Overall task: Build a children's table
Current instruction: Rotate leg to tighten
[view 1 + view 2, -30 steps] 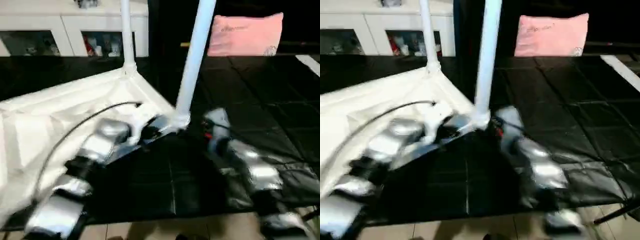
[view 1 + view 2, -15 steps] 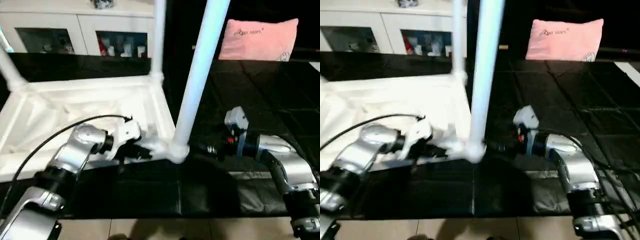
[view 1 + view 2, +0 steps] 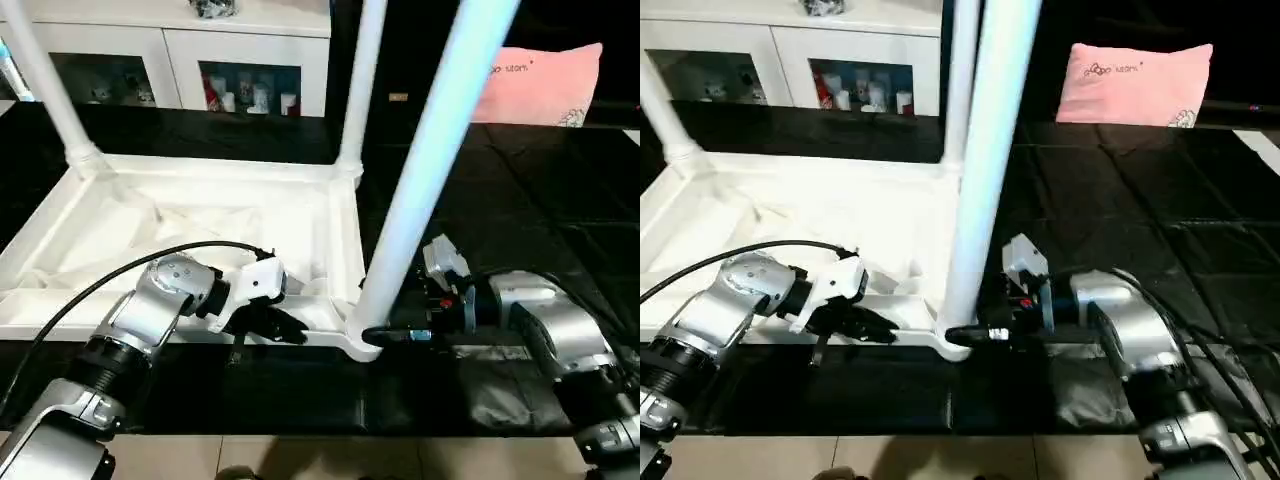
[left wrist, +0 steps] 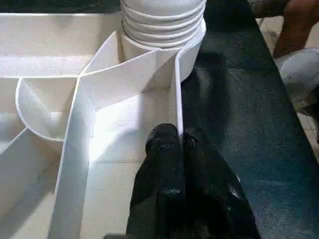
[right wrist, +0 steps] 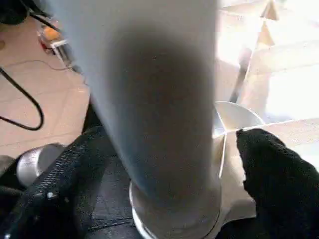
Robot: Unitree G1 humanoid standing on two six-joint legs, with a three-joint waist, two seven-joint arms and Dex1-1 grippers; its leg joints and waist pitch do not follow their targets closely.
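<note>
The tabletop (image 3: pixel 200 215) lies upside down on the black mat (image 3: pixel 520 200), occupying the left and centre of the head views, ribbed underside facing up. Three legs stand upright in its corner sockets: one at the upper left (image 3: pixel 45 80), one at upper centre (image 3: pixel 362 85), and the nearest leg (image 3: pixel 430 170) rising from the near right corner socket (image 3: pixel 362 335), just right of lower centre.

The left gripper (image 3: pixel 285 328) sits at lower centre-left, fingers pressed together. In the left wrist view its fingertips (image 4: pixel 172 144) rest against the thin near wall of the tabletop, close to the ribbed base of the nearest leg; whether the wall is pinched between them cannot be told.

The right gripper (image 3: pixel 385 335) reaches in from the lower right, level with the socket. Its fingers (image 5: pixel 269 169) stand wide apart on either side of the leg's base, not closed on it.

A white cabinet (image 3: pixel 180 60) stands at upper left, a pink pillow (image 3: pixel 540 85) at upper right.
</note>
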